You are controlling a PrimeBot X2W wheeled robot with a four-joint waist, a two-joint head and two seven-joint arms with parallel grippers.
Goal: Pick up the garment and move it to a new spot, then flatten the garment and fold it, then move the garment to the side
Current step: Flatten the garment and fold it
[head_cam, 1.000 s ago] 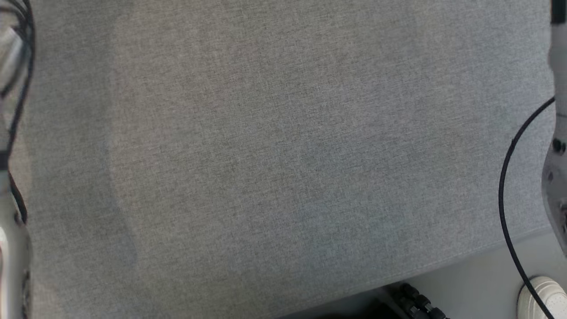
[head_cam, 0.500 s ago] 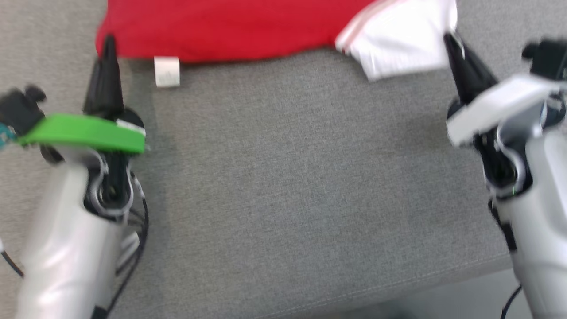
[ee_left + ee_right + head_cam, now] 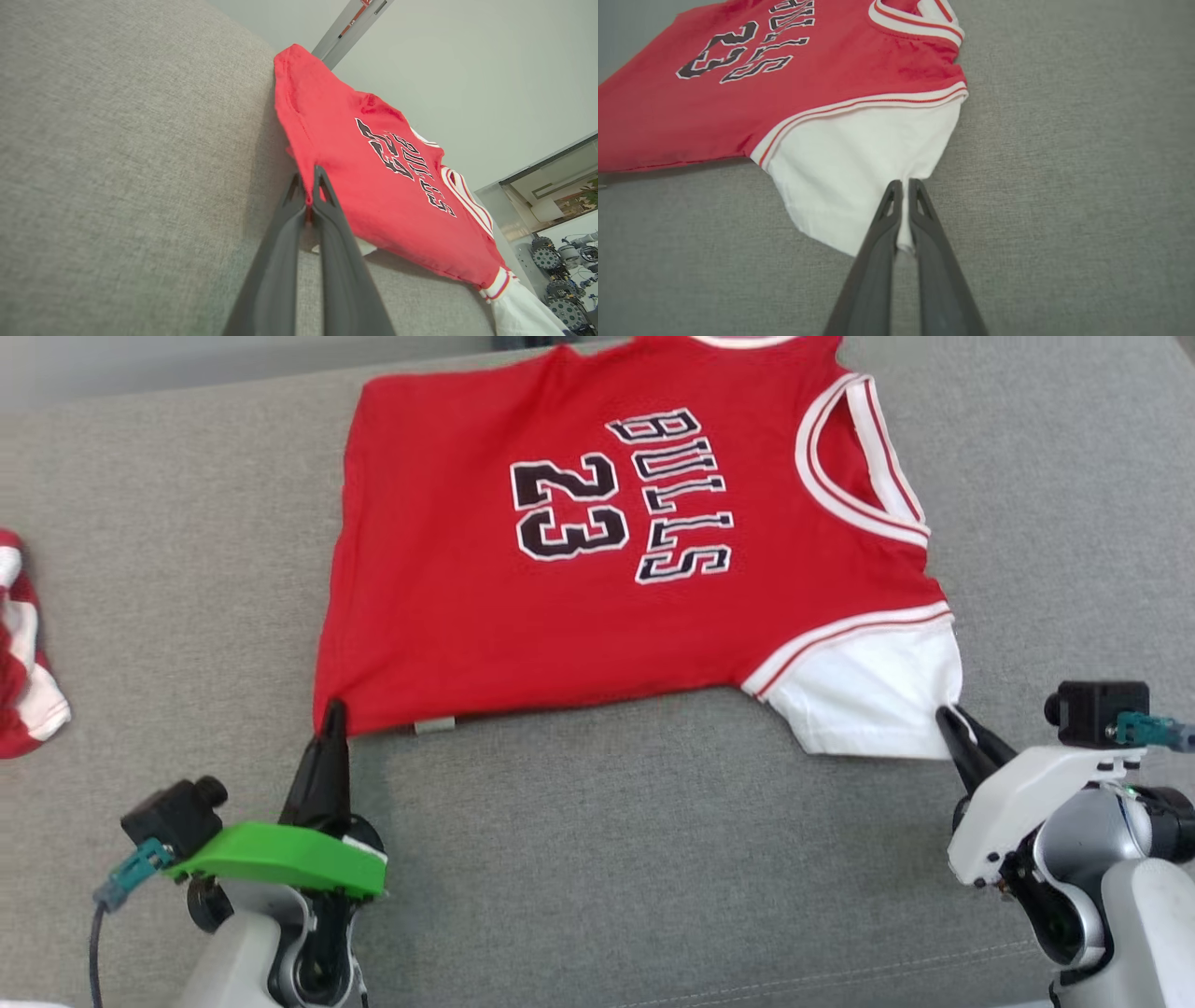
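Since half a second ago the head camera has swung up, bringing most of the red jersey point(image 3: 560, 607) into view, flat on the grey cushion point(image 3: 653, 859). The left gripper point(image 3: 333, 714) pinches its hem corner and the right gripper point(image 3: 945, 717) the white sleeve edge, both jaws closed on cloth. Bare cushion lies between and behind the jaws. The collar is cut off far ahead, and a striped cloth point(image 3: 23, 653) outside the left jaws is cropped.
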